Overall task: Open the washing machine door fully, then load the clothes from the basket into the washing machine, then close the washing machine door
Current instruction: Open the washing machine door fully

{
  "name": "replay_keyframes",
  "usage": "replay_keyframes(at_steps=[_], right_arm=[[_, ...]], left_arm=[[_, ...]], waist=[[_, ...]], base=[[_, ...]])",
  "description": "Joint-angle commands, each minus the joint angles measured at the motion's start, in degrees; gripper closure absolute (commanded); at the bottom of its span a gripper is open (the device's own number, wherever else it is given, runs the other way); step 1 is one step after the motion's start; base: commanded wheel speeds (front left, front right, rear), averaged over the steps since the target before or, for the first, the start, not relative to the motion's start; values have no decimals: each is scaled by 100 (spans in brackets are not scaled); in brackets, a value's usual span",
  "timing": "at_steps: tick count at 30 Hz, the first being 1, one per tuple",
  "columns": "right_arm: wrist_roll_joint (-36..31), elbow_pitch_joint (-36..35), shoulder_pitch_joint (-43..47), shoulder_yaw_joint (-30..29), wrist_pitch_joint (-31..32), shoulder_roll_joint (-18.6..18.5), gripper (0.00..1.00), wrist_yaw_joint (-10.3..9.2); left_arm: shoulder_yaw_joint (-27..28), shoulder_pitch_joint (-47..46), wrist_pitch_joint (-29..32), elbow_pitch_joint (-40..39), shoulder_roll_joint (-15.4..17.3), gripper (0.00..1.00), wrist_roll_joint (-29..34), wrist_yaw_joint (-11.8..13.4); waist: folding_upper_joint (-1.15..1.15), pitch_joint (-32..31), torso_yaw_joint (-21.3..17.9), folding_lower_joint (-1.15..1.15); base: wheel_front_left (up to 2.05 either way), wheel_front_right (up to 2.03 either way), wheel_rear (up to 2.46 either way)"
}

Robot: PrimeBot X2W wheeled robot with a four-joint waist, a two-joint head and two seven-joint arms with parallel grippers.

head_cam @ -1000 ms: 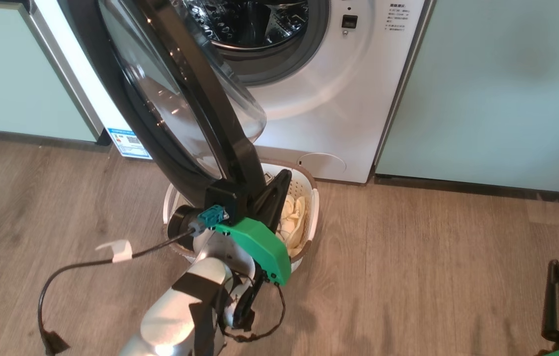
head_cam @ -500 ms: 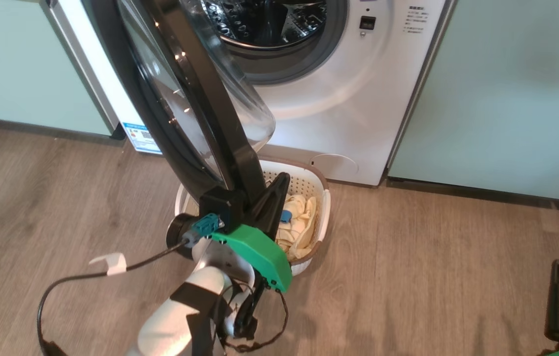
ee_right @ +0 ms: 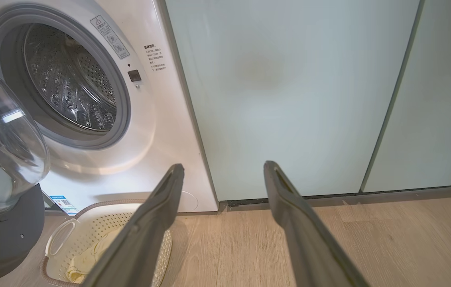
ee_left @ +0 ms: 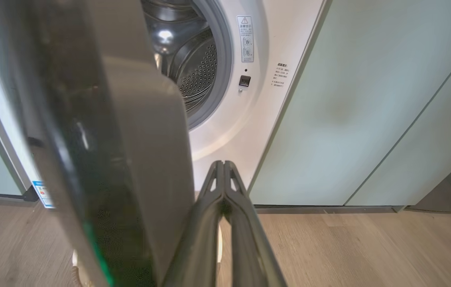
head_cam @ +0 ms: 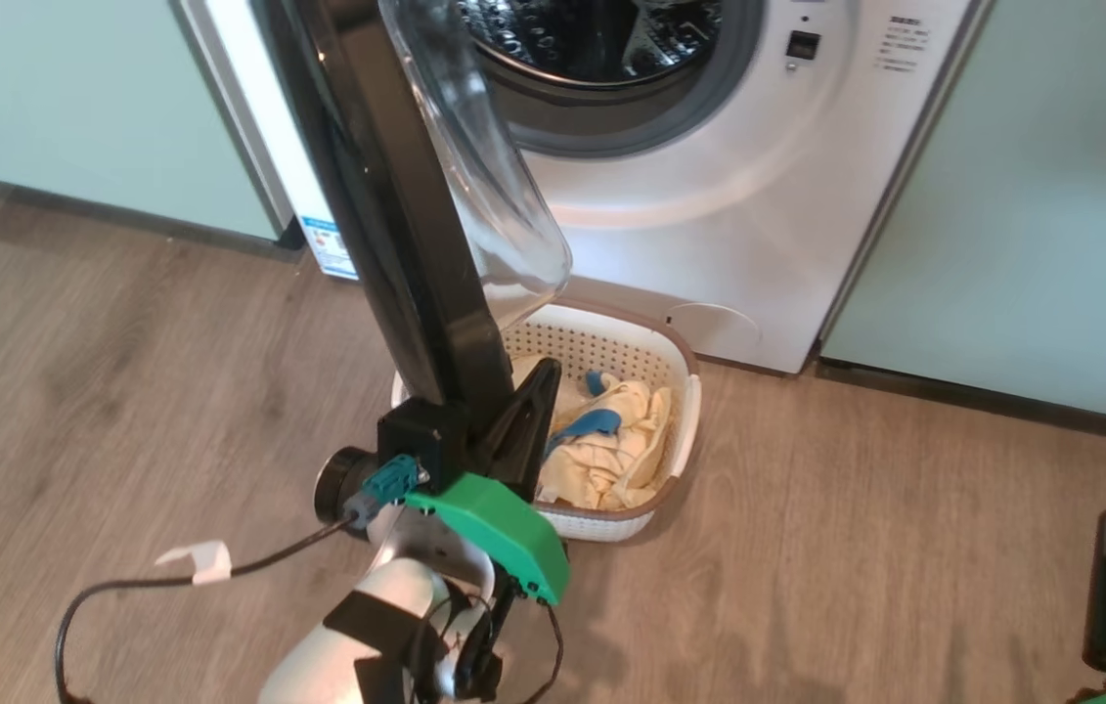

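Head view: the washing machine door [head_cam: 386, 196] stands open over the basket [head_cam: 685, 367] of clothes [head_cam: 611, 455], with the left gripper [head_cam: 543, 376] just beside its lower rim. Left wrist view: its fingers [ee_left: 209, 211] are pressed together on nothing, next to the door. Right wrist view: the right gripper [ee_right: 224, 166] is spread wide and empty, near the washing machine [ee_right: 157, 131].

Left of the basket [head_cam: 611, 347] behind the door [head_cam: 386, 215].
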Motion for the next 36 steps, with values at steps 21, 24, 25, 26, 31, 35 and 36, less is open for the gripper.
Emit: replay_keyframes(at_steps=[21,24,25,26,31,35,36], right_arm=[[0,-247,-296,226,64,-104,0,-16],[10,-234,-303,233,63,-104,0,-16],[15,-231,-308,233,61,-104,0,-16],[15,-231,-308,233,61,-104,0,-16],[32,-210,-323,260,59,-104,0,-16],[46,-212,-327,250,67,-104,0,-16],[48,-216,-324,246,70,-104,0,-16]], left_arm=[[644,438,-250,-583,631,100,72,474],[790,520,-283,-613,720,100,34,553],[845,540,-298,-622,748,100,20,581],[845,540,-298,-622,748,100,20,581],[1148,617,-367,-603,897,100,-72,701],[1367,663,-406,-575,1011,100,-138,785],[1415,666,-409,-558,1049,100,-148,796]], waist=[[0,-6,903,0],[0,-4,990,0],[0,-2,1014,0],[0,-2,1014,0],[0,-10,1098,0],[0,-13,1142,0],[0,-16,1151,0]], base=[[0,0,0],[0,0,0],[0,0,0],[0,0,0],[0,0,0],[0,0,0],[0,0,0]])
